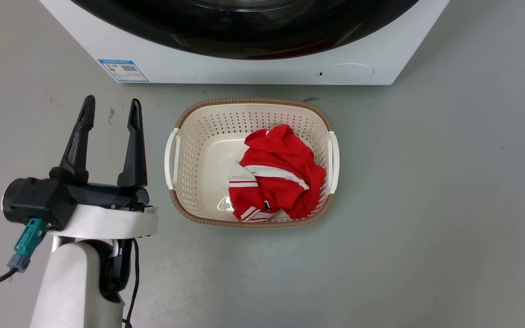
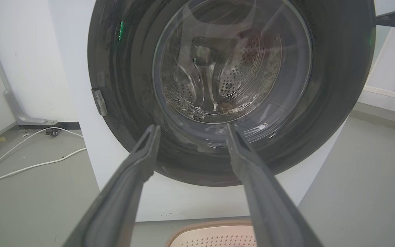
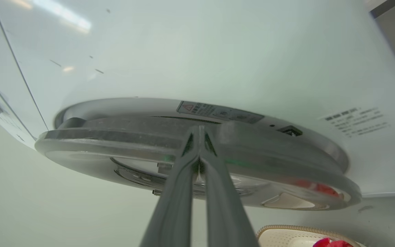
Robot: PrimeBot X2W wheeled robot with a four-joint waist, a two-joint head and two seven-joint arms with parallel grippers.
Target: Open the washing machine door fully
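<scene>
The round, glossy black washing machine door (image 2: 338, 103) faced the left gripper (image 1: 112, 104) (fingers apart), barely ajar from the white washing machine (image 3: 218, 51) — right gripper (image 3: 199, 132) fingers together at its rim.

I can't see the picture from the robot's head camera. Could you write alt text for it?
A cream perforated laundry basket holding a crumpled red-and-white garment sits on a grey floor before a white washing machine, whose glossy black door edges the top. At lower left, the robot's left gripper is open, holding nothing.
</scene>
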